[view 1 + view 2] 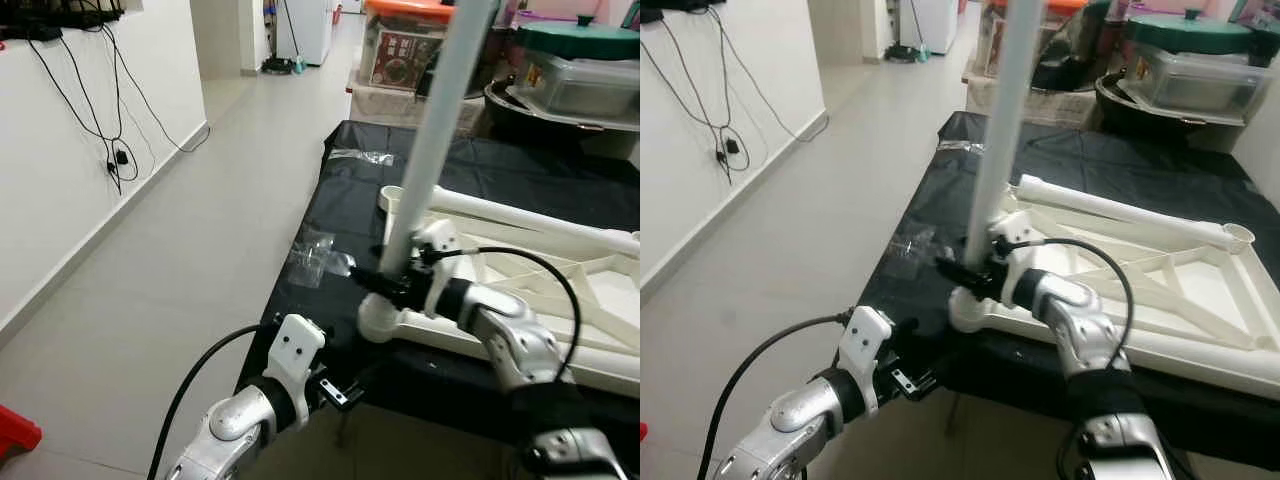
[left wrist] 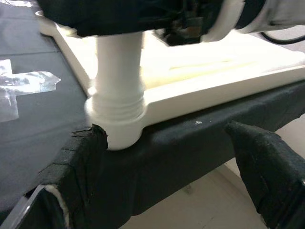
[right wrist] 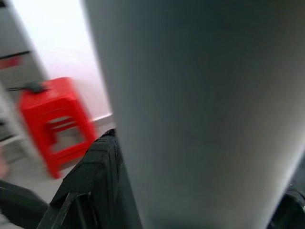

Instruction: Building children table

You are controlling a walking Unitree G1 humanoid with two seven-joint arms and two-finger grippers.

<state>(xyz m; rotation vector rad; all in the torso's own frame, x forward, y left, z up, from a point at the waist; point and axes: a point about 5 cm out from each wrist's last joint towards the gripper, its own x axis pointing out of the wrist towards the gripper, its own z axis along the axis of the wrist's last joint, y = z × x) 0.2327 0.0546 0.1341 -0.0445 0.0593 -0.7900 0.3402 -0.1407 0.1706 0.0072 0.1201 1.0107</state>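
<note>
White table leg (image 1: 430,140) stands upright in the corner socket (image 1: 378,322) of the upturned tabletop (image 1: 600,300); my right gripper (image 1: 392,282) clamps it. Left gripper (image 1: 340,392), fingers apart, is at the black cloth's (image 1: 340,200) edge. No legible writing.

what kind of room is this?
Likely a home hallway or living area: tiled floor, a fridge at the far end, storage boxes stacked behind the black-covered table where the right claw holds a white leg.
</note>
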